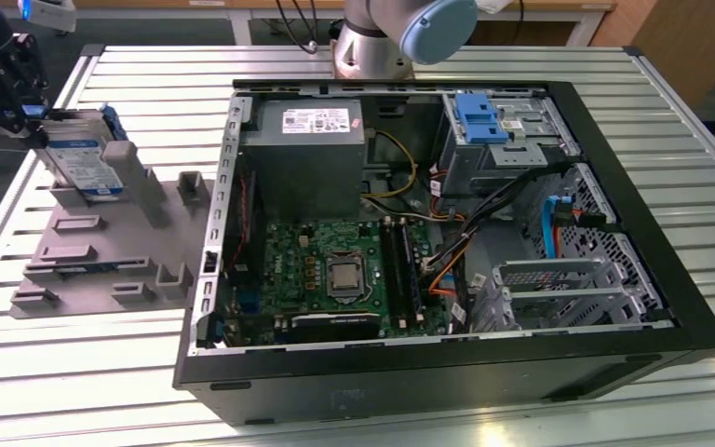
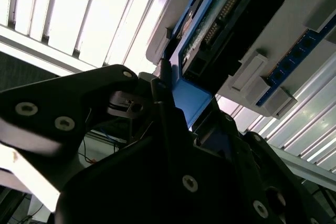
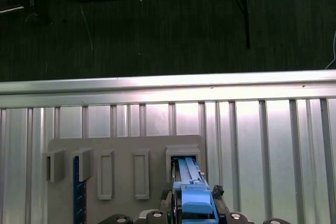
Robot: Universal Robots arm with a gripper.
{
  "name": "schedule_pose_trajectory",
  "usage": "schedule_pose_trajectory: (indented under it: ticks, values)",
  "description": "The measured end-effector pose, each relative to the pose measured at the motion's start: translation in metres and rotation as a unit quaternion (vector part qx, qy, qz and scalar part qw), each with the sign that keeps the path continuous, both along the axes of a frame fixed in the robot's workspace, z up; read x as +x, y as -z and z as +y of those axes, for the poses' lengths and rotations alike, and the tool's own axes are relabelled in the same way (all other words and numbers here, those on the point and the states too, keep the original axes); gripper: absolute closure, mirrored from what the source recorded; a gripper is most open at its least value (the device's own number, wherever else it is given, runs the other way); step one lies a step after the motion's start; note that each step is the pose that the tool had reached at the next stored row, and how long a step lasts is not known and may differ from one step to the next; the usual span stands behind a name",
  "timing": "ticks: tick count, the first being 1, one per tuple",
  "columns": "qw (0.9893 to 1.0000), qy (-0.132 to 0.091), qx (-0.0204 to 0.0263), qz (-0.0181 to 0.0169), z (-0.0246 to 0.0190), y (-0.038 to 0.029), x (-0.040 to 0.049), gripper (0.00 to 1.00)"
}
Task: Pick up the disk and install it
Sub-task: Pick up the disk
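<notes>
One black pincer (image 1: 33, 119) was at the upper edge of the one disk (image 1: 81, 158), on the exterior view's left. It straddled the disk's blue side rail (image 3: 195, 199) and was clenched on the disk. The disk stood on edge, slightly tilted, with its lower end seated in a socket of the one grey holder plate (image 1: 100, 244). It was outside the computer case (image 1: 457, 377).

The holder plate lay flat on the slatted metal worktop (image 1: 146, 70), just beside the case on the exterior view's left. The one case lay open. Inside it were:
- one grey power supply box (image 1: 305, 154)
- one green mainboard (image 1: 320, 270)
- one blue bracket (image 1: 476, 116) on a silver cage

The arm's base (image 1: 376, 42) stood on the worktop behind the case.

The first wrist view looked down the disk's rail and showed five raised sockets in a row on the plate. The disk occupied the end socket, and one blue strip (image 3: 79, 192) stood by the second socket from the other end. The exterior view did not resolve that row.

The second wrist view showed the black pincer body close up against the blue rail, with the disk's connector edge (image 2: 220, 11) beyond it. The case appeared in the exterior view and not in either wrist view.
</notes>
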State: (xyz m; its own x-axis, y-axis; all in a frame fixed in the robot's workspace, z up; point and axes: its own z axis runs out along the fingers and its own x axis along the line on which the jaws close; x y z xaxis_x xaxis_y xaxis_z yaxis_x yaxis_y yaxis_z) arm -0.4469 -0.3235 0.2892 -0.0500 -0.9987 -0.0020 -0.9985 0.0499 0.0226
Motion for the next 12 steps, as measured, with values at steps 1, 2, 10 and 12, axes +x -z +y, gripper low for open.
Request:
schedule_pose_trajectory:
  ticks: [1,2,10,12]
  values:
    - [1.0000,0.000,0.0001,0.0000,0.0000,0.0000,0.0000,0.62]
    - [1.0000,0.000,0.0001,-0.0001,0.0000,0.0000,0.0000,0.62]
    - [1.0000,-0.009,0.0000,-0.0001,-0.0029,0.0002,0.0000,0.63]
    - [0.9999,-0.013,0.0000,-0.0001,-0.0037,0.0003,0.0000,0.63]
